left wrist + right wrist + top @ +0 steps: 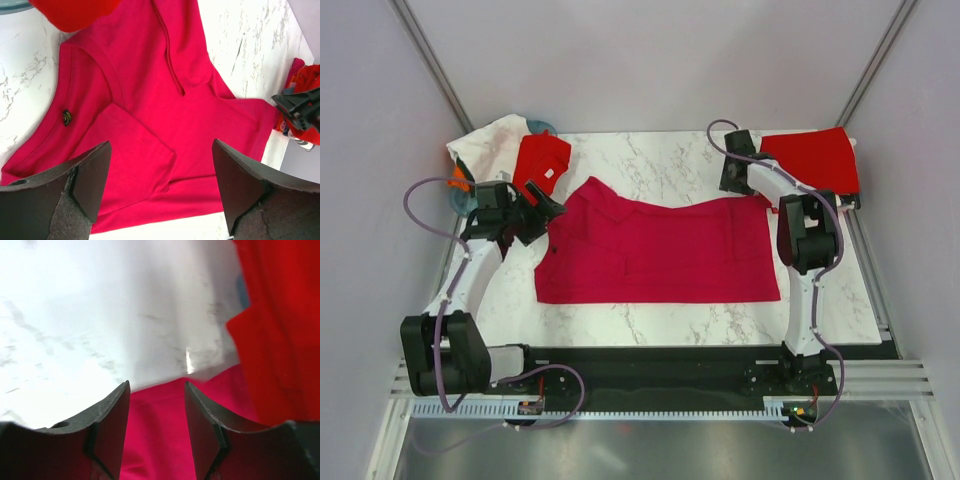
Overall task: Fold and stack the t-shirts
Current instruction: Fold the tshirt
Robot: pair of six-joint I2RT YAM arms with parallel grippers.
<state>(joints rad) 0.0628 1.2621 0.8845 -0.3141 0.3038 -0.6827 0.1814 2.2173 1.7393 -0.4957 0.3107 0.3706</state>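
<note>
A crimson-magenta t-shirt [655, 250] with a small collar lies spread flat on the marble table, collar to the left. My left gripper [553, 209] is open and empty, held over the shirt's collar end; in the left wrist view [160, 150] the shirt [150, 95] and a folded-in sleeve lie below its fingers [90, 175]. My right gripper [732, 188] is open and empty over the shirt's far right edge, seen between its fingers [107, 425] in the right wrist view [157, 405]. A folded bright red t-shirt [815, 158] lies at the back right.
At the back left, a red shirt [542, 160], a white shirt [492, 145] and a bit of orange cloth [458, 180] are heaped over a teal basket [542, 125]. Grey walls close in on the table [650, 160] on both sides.
</note>
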